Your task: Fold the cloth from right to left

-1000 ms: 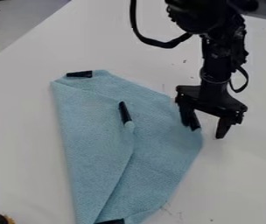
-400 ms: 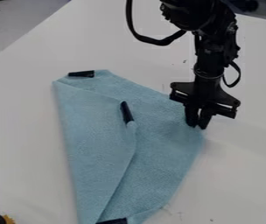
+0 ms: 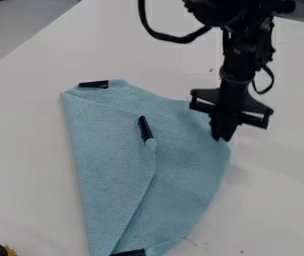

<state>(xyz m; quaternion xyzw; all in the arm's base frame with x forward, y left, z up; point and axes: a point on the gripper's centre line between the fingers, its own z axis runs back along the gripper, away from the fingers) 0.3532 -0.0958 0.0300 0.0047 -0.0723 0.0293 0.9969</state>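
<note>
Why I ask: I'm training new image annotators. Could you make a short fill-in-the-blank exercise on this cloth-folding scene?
In the picture, the gripper is shut on the cloth near its ____ edge.
The small stiff pieces visible on the cloth number ____.
Those pieces are all ____ in colour.
The arm hangs down from the picture's ____ edge.

Missing words: right; three; black; top.

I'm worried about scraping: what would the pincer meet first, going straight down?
The pincer, closed on the right edge of the blue cloth, would probably meet the white table beneath, perhaps through a cloth layer; how much gap is unclear.
</note>
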